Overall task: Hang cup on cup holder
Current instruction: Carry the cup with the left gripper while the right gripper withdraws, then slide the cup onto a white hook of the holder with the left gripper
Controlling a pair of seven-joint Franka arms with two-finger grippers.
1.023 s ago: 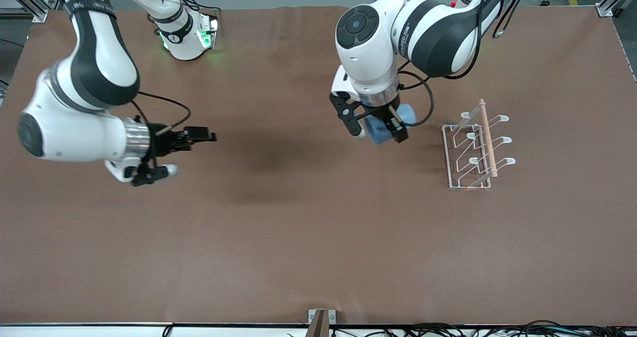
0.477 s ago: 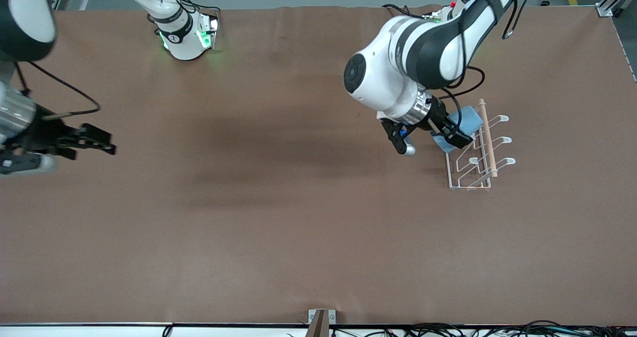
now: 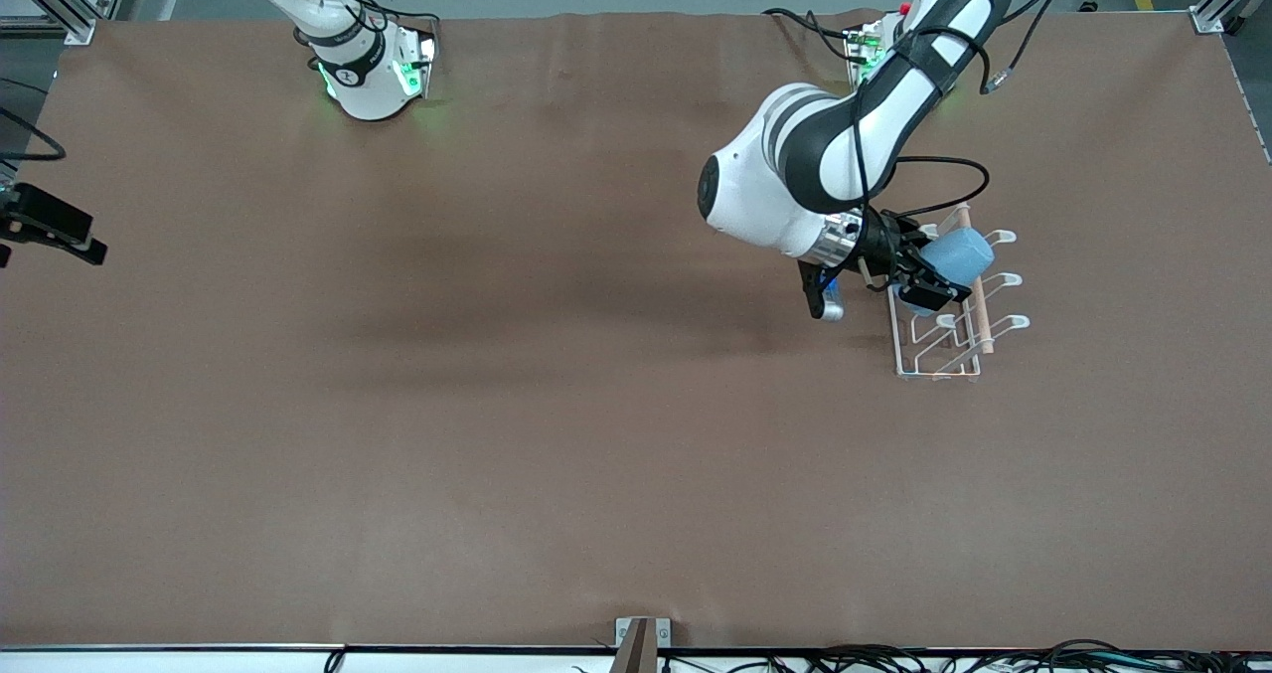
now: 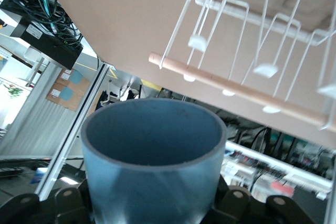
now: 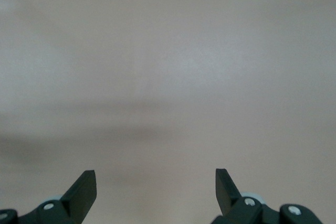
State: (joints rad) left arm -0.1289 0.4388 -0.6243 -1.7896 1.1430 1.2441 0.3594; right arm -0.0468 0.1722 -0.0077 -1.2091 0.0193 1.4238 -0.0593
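Note:
My left gripper (image 3: 929,280) is shut on the light-blue cup (image 3: 960,253) and holds it mouth-down over the white wire cup holder (image 3: 944,340). In the left wrist view the cup (image 4: 152,169) fills the foreground between my fingers, with the holder's prongs (image 4: 231,66) and rod (image 4: 247,94) just beyond it. My right gripper (image 3: 50,226) is at the table's edge at the right arm's end; in the right wrist view it (image 5: 156,190) is open and empty over bare table.
The brown table mat (image 3: 556,405) stretches wide between the two arms. The arm bases (image 3: 373,67) stand along the table edge farthest from the front camera. Cables (image 3: 994,658) run along the edge nearest that camera.
My left gripper has carried the cup from the table's middle to over the cup holder, turning it mouth-down. My right arm has drawn back to the table's edge.

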